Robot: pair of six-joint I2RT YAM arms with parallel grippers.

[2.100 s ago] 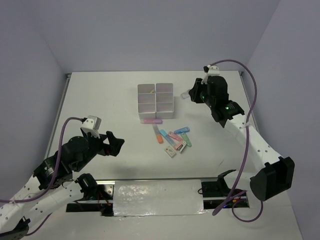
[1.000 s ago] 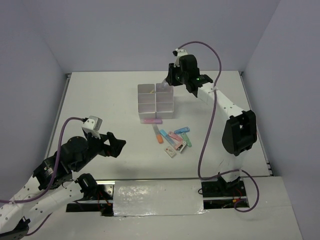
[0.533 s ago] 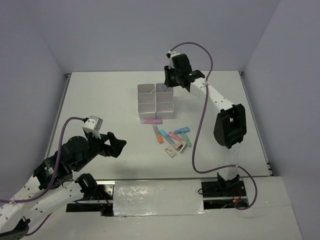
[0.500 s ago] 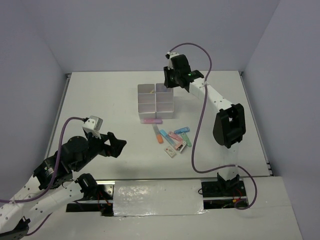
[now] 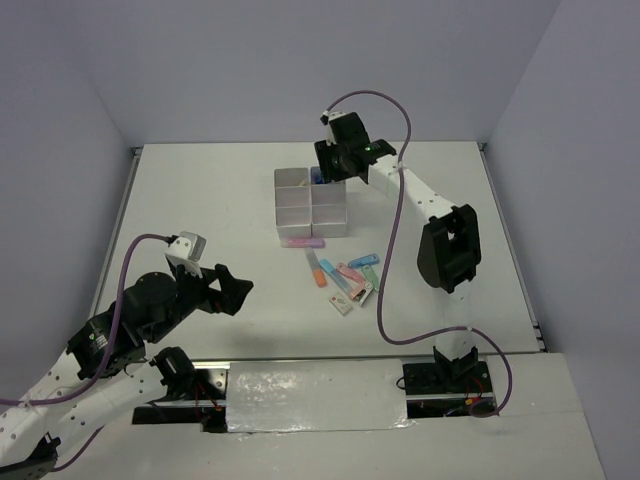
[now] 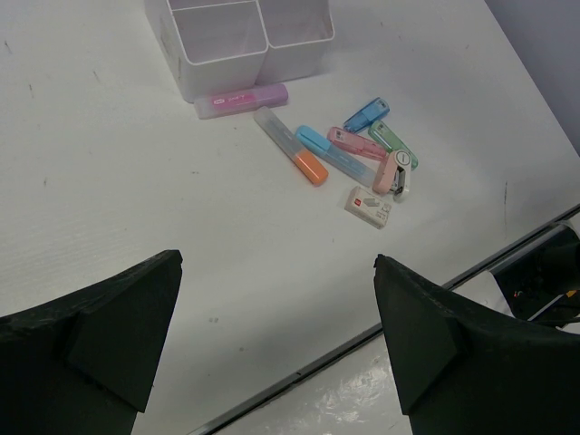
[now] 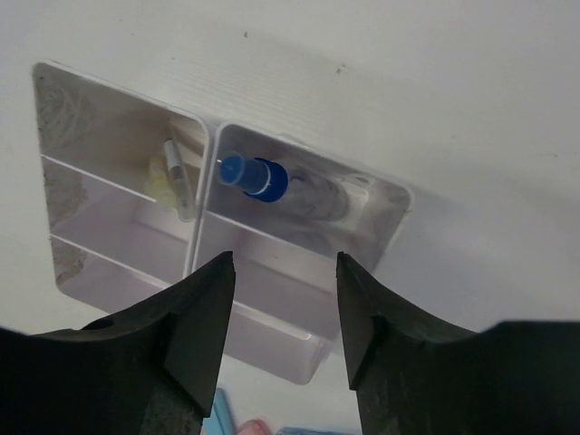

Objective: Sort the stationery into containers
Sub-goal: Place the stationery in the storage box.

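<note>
Overhead, the right end effector (image 7: pixel 283 267) hangs above the far end of a white translucent plastic block of six square compartments (image 5: pixel 298 228), its two black fingers (image 7: pixel 195 317) spread apart and touching nothing. Directly below the gap between them, a tiny clear bottle with a blue cap (image 7: pixel 256 177) lies tilted inside one compartment. In the compartment just left of it, as the wrist camera sees it, a thin yellow and grey pen (image 7: pixel 178 181) leans by the dividing wall. The left end effector (image 6: pixel 278 263) hangs high and well short of the block, jaws spread wide over the white surface (image 6: pixel 109 181). Ahead of it, a pastel pink marker (image 6: pixel 242 99) lies along the block's near wall, just beside it. Ahead and to its right lies a loose cluster: a clear marker with an orange cap (image 6: pixel 290 145), a small blue marker (image 6: pixel 366 114), a pink piece (image 6: pixel 356 143), a green piece (image 6: pixel 392 143), a pink-and-white clip-like item (image 6: pixel 392 174) and a white rectangular eraser (image 6: pixel 369 206). Most touch a neighbour; the eraser lies slightly apart.
</note>
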